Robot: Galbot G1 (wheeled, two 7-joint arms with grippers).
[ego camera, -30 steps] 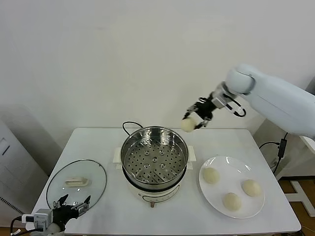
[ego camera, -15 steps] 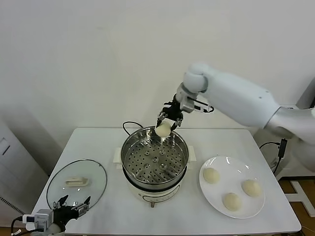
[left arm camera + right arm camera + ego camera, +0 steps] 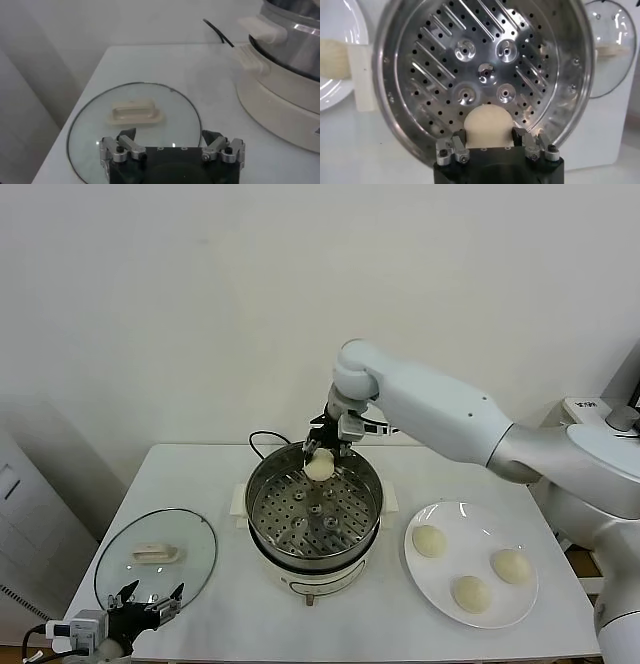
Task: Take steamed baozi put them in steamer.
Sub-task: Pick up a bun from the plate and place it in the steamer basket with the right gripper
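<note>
The right gripper [image 3: 322, 452] is clamped on one steamed baozi [image 3: 319, 467], holding it over the far rim of the steamer [image 3: 314, 514] and the perforated tray [image 3: 485, 70]. That tray looks bare, so no bun appears delivered yet; this one seems to be the first, with lowering and release left. Three more baozi [image 3: 470, 593] sit on the white plate [image 3: 520, 609] to the steamer's right. The left gripper [image 3: 172, 150] hangs with fingers spread by the glass lid [image 3: 135, 112], idle. The held bun's underside is hidden, so its clearance from the tray cannot be judged.
</note>
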